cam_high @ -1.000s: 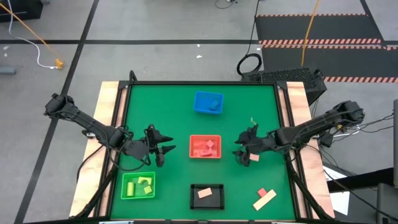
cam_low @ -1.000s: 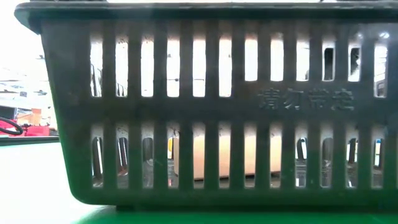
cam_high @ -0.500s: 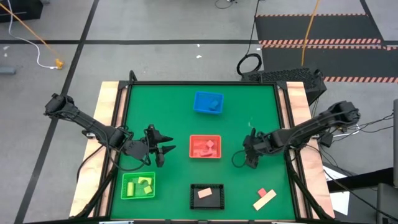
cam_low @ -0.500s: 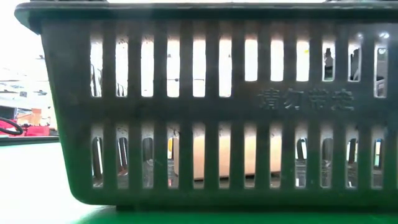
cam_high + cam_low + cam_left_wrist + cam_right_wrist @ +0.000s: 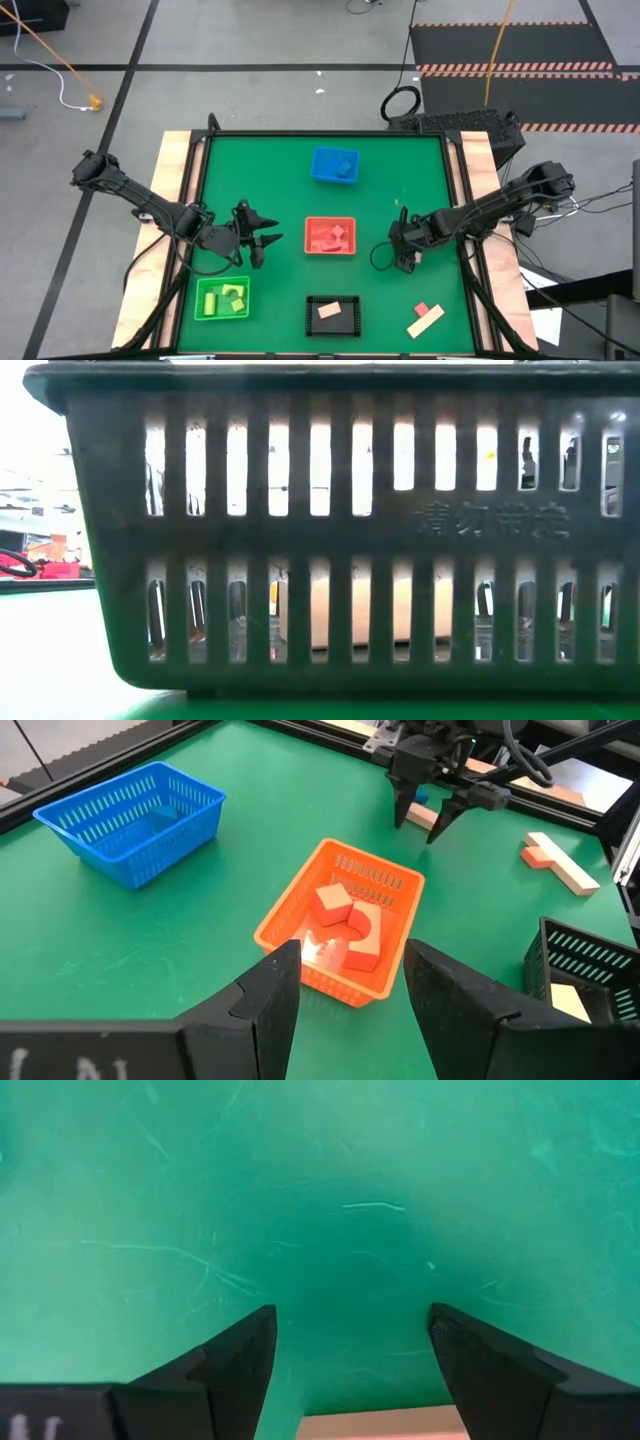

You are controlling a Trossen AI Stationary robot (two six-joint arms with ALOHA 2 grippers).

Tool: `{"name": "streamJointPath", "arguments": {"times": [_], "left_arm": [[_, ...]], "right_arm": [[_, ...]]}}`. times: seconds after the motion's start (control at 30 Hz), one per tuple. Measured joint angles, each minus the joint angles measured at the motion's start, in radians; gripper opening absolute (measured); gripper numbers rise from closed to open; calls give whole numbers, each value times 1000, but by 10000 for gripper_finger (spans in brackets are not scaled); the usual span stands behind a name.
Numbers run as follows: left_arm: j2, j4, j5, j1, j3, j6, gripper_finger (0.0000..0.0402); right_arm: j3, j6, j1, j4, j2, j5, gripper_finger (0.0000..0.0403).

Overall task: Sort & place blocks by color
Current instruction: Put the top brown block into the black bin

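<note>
My right gripper point(image 5: 400, 258) is open and points down at the mat, right of the red bin point(image 5: 329, 236). A tan block's edge point(image 5: 380, 1426) shows low between its fingers, and the left wrist view shows the same block point(image 5: 424, 817) there. My left gripper point(image 5: 256, 246) hangs open, left of the red bin, which holds pink blocks point(image 5: 350, 925). The blue bin point(image 5: 334, 165), green bin point(image 5: 222, 298) and black bin point(image 5: 332, 314) hold blue, yellow and tan pieces. A pink block point(image 5: 422, 309) and a tan bar point(image 5: 427, 322) lie loose on the mat. My right gripper stands from above with its open fingers on either side of the tan block point(image 5: 380, 1426), which lies on the mat. Only the block's edge shows, so I cannot tell whether a finger touches it.
The black bin's slotted wall point(image 5: 340, 510) fills the low view, with a tan piece point(image 5: 340, 615) behind the slots. Wooden rails point(image 5: 178, 200) border the green mat. Open mat lies between the blue bin and the far edge, and left of the red bin.
My right gripper has moved a little toward the table's near edge and tipped down over the tan block, staying open. My left arm has kept still.
</note>
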Motion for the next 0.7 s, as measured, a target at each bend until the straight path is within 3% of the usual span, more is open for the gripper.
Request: {"name": "streamJointPath", "arguments": {"times": [0.2,0.3,0.47,0.6,0.7], "left_arm": [[0,-3,0,0,0,0,179],[0,-3,0,0,0,0,179],[0,-3,0,0,0,0,179],[0,-4,0,0,0,0,179],[0,-4,0,0,0,0,179]], "right_arm": [[-1,101,0,-33,-19,-3,258],[-2,272,0,-68,-42,-31,258],[-3,608,-1,-108,-80,-192,258],[-3,679,13,-102,-104,-237,258],[-3,632,15,-86,-122,-236,258]]}}
